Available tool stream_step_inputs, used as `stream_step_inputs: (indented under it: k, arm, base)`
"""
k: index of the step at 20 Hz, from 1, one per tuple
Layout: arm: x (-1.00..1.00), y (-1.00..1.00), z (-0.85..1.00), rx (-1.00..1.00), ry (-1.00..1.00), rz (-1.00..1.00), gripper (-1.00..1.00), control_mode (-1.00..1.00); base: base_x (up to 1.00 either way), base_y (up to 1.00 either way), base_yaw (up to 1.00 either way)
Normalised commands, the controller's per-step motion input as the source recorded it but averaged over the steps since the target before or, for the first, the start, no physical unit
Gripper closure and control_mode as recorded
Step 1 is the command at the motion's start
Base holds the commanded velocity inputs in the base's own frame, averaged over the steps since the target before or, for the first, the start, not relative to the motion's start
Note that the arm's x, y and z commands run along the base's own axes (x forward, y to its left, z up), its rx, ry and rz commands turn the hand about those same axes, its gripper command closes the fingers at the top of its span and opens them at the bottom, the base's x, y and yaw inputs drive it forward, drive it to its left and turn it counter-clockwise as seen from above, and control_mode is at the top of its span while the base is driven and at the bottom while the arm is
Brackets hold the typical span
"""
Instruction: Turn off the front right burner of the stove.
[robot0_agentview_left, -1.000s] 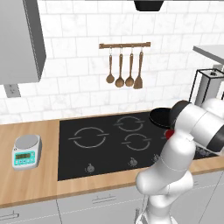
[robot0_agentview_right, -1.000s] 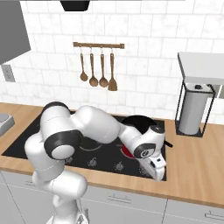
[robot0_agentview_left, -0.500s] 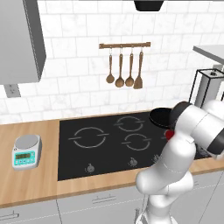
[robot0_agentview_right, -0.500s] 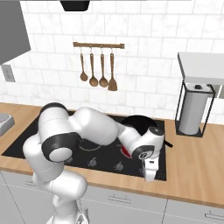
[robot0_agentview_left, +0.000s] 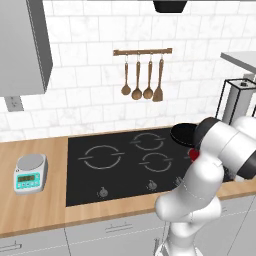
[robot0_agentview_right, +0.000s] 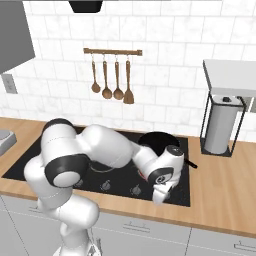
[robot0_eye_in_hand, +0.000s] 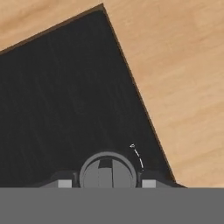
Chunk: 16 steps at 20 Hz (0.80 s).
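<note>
Gripper (robot0_eye_in_hand: 106, 183): fingers straddling rightmost stove (robot0_eye_in_hand: 65, 100) knob (robot0_eye_in_hand: 107, 171), grip unconfirmed, cannot tell; front right burner (robot0_agentview_left: 193, 155) lit; advise centring before twisting

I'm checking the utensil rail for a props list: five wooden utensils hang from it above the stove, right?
Not five: four wooden utensils hang from the rail above the stove, as the left base view shows. The right base view agrees.

Two rear flanking views over the stove (robot0_agentview_left: 125, 165); close downward hand view
</note>
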Motion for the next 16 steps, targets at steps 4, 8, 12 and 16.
stream_step_inputs:
  k: [4,8,12,16]
  arm:
    - [0.03,0.00,0.00,0.00,0.02,-0.68,1.00,-1.00]
    - [0.16,0.00,0.00,0.00,0.02,-0.71,1.00,-1.00]
    - [0.21,0.00,0.00,0.00,0.01,-0.74,1.00,-1.00]
    - [0.16,0.00,0.00,0.00,0.00,-0.76,1.00,-1.00]
  base:
    - [0.00,0.00,0.00]
    - [0.00,0.00,0.00]
    - [0.00,0.00,0.00]
    - [0.00,0.00,0.00]
